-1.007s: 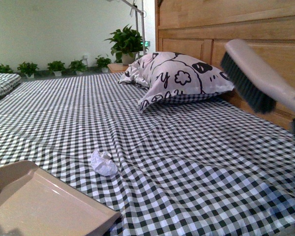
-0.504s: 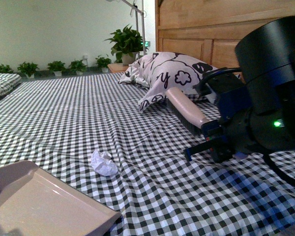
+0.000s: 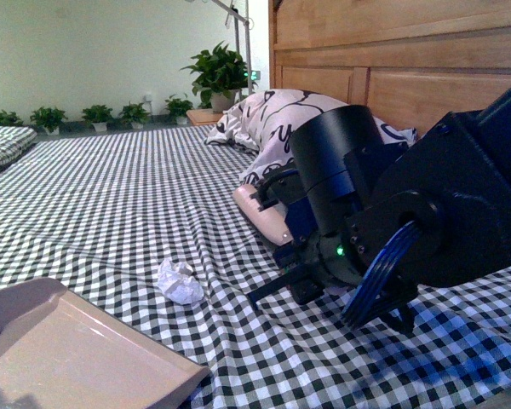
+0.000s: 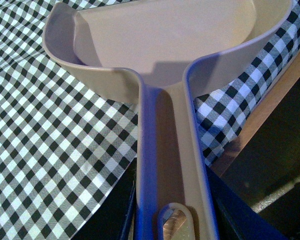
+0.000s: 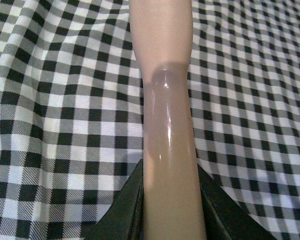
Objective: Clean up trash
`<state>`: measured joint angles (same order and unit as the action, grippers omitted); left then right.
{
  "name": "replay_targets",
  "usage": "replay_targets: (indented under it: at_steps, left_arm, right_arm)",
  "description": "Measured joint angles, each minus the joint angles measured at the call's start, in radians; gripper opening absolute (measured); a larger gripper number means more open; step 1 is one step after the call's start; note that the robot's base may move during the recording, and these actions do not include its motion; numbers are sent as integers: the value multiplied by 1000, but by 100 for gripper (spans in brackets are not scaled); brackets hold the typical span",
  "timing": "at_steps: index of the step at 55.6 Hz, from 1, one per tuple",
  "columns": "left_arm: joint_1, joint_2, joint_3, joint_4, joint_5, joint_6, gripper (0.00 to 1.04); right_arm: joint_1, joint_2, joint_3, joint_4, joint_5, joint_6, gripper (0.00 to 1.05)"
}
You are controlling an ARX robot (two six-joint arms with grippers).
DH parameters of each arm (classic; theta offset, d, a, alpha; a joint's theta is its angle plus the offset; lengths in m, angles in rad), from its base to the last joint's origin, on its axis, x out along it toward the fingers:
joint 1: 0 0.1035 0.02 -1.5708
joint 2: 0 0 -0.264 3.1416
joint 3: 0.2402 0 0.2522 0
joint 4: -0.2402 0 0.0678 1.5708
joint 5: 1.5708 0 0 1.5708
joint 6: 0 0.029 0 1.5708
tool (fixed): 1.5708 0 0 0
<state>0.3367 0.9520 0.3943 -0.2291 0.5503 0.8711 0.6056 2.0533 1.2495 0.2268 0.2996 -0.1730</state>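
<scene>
Front view: we see the paper wad [image 3: 180,282] unswept; right tool [image 5: 167,210] holds the brush [image 3: 264,215], left tool [image 4: 170,220] holds the dustpan [image 3: 68,358].

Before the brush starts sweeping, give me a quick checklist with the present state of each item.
1. Right claw grips the brush handle: ok, black fingers on both sides of it.
2. Left claw holds the dustpan handle: ok.
3. Trash lies free on the sheet, touching nothing: ok.
4. Dustpan edge close to the trash: not ok; a gap of sheet shows between them in the front view.
5. Bristles touching the sheet: cannot tell, the right arm hides them.
6. Pillow clear of the sweep path: ok, it lies behind the arm, away from the trash.
</scene>
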Motion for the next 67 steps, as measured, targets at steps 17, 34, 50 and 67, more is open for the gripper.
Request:
replay_targets:
  at_steps: [17,34,50,67]
  left_arm:
    - [0,0,0,0,0,0,28]
    - [0,0,0,0,0,0,28]
    - [0,0,0,0,0,0,28]
    - [0,0,0,0,0,0,28]
  right_arm:
    - [62,48,17,-33,-25,-8,21]
    - [102,-134,-125,-212,-415,-96,21]
    - [56,-382,-207,-360,-670,-182,21]
    - [-106,-444,-237,-200,-500,-143,21]
